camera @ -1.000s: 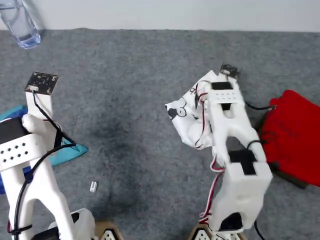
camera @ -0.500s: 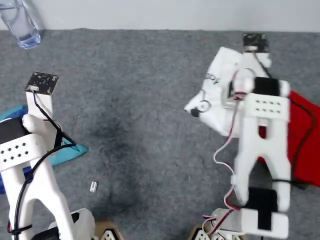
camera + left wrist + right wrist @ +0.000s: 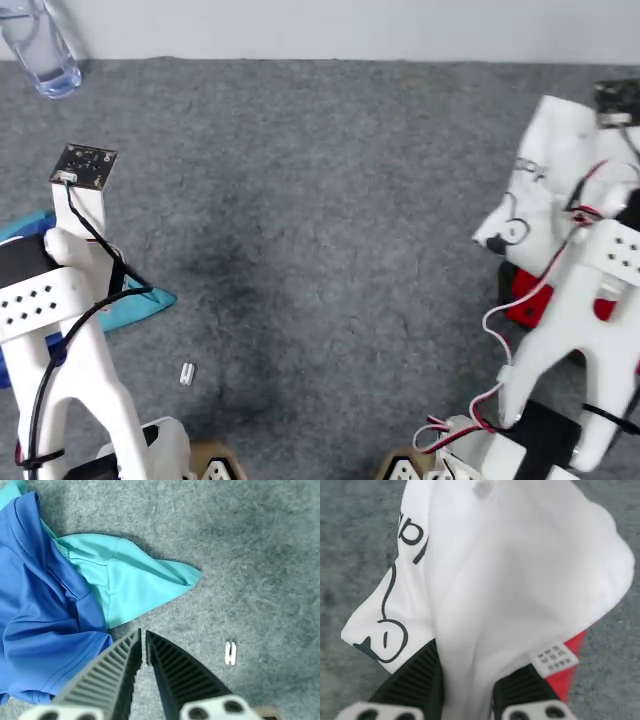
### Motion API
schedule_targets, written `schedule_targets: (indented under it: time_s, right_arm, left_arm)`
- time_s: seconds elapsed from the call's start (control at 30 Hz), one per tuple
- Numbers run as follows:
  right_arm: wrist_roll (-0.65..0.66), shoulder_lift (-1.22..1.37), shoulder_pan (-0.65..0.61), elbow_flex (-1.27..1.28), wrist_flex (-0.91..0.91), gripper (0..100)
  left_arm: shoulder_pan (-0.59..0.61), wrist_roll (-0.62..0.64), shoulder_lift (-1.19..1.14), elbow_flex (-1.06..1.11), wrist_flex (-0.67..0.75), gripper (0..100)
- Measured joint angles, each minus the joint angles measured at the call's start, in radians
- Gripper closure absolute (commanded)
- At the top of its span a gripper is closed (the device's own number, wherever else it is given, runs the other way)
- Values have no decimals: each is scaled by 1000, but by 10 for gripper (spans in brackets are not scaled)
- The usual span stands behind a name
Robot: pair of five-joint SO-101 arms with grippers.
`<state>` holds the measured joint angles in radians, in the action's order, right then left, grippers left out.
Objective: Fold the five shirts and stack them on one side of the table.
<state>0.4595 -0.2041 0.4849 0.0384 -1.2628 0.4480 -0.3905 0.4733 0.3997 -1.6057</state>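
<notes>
The fingers [image 3: 415,680] of the right gripper [image 3: 465,672] pinch the white shirt [image 3: 510,580]. It hangs over the red shirt [image 3: 520,305] at the table's [image 3: 320,200] right edge, I think to add to the pile there. That arm leans far out sideways. The left gripper [image 3: 142,645] is squeezed together with nothing in it. It points down by the blue shirt [image 3: 40,605] at the left edge.

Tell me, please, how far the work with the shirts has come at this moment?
Done: the red shirt lies at one side of the table; its folds cannot be judged. In hand: the right gripper is shut on the white shirt, held above the red one. To do: the blue shirt and teal shirt lie crumpled near the shut, empty left gripper, not yet folded.
</notes>
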Motion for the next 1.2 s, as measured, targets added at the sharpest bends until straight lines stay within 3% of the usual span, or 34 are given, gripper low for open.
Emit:
schedule_targets:
  time_s: [0.17,0.43,0.57,0.63,0.8,1.2]
  right_arm:
    - [14,0,28,110,133,991]
    - [143,0,92,292,404,991]
    - [160,0,114,315,450,989]
    - [160,0,114,315,451,965]
    - [160,0,133,315,419,754]
    - [135,-14,213,195,157,767]
  left_arm:
    - [2,0,0,0,0,988]
    - [2,0,0,0,0,988]
    - [0,0,0,0,0,988]
    - [2,0,0,0,0,988]
    - [0,0,0,0,-17,988]
    - [2,5,0,-103,-112,988]
